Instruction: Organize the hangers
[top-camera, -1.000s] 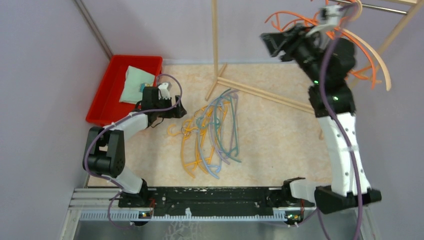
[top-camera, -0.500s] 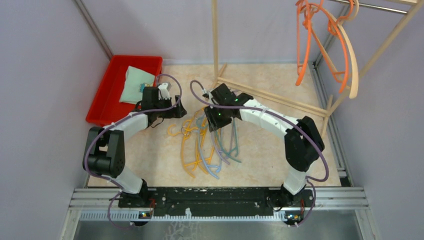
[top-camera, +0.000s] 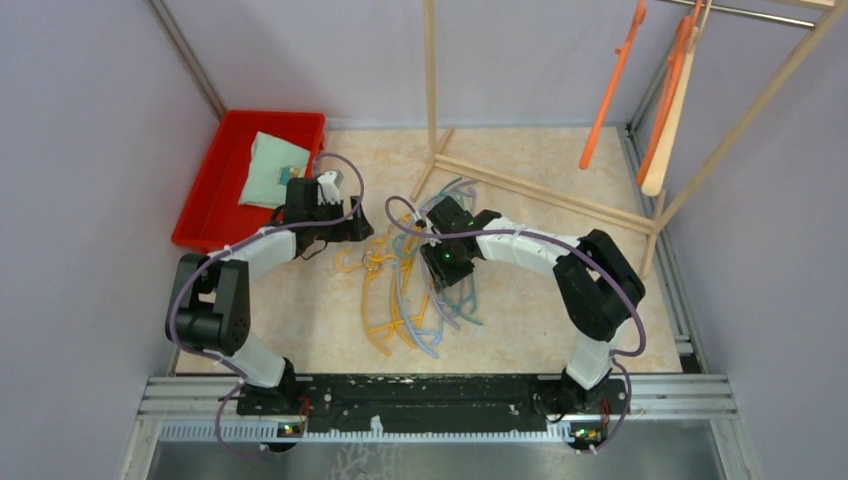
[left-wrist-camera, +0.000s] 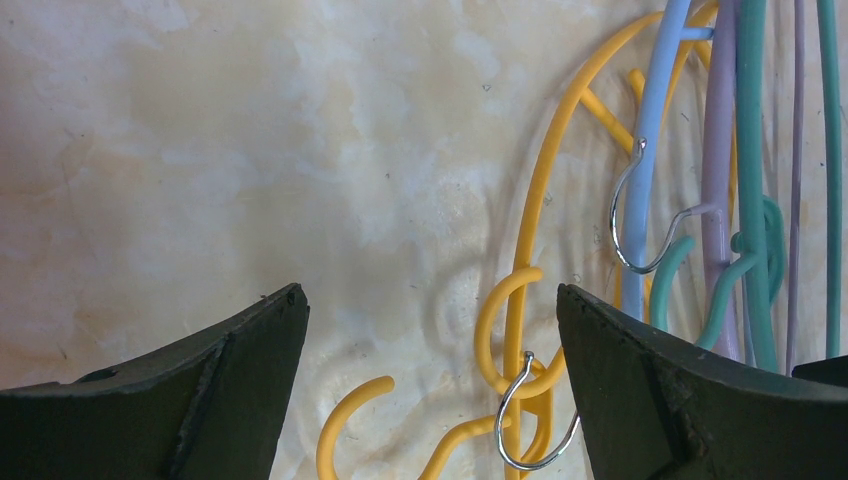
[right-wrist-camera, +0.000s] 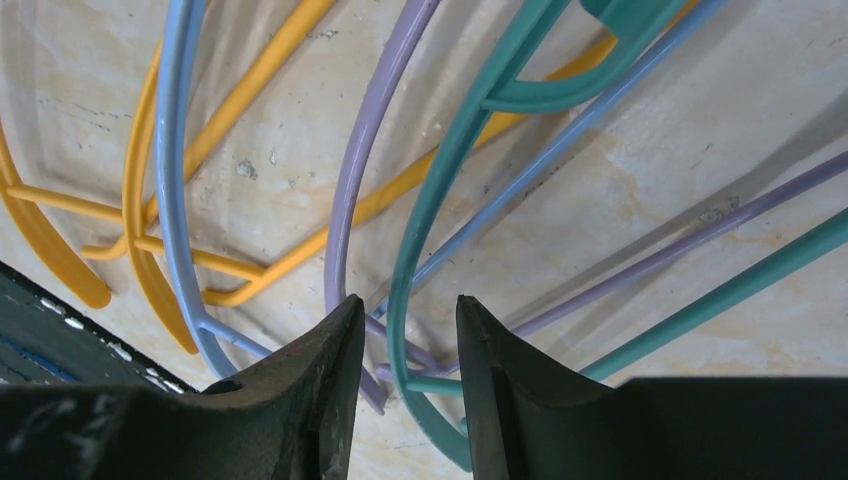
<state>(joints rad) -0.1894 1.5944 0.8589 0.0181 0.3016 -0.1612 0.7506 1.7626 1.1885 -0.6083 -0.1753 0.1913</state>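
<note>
A tangle of hangers (top-camera: 415, 290) in yellow, teal, light blue and lavender lies on the table. My right gripper (top-camera: 449, 272) is down on the pile. Its jaws (right-wrist-camera: 405, 318) stand narrowly open astride a teal hanger (right-wrist-camera: 420, 230), with a lavender one (right-wrist-camera: 350, 190) by the left finger. My left gripper (top-camera: 347, 224) hovers wide open (left-wrist-camera: 430, 295) at the pile's left edge, over a yellow hanger (left-wrist-camera: 538, 200) and a silver wire hook (left-wrist-camera: 504, 405). Two orange hangers (top-camera: 608, 95) and a beige one (top-camera: 660, 140) hang on the rack at the top right.
The rack's wooden poles (top-camera: 430, 80) and floor rail (top-camera: 540, 188) stand behind the pile. A red bin (top-camera: 205, 205) holding a folded cloth (top-camera: 272, 168) sits at the back left, close to my left arm. Purple walls enclose the table.
My right arm came down from the rack to the pile and its jaws narrowed around the teal hanger. The hung hangers have swung edge-on. The left arm has stayed put.
</note>
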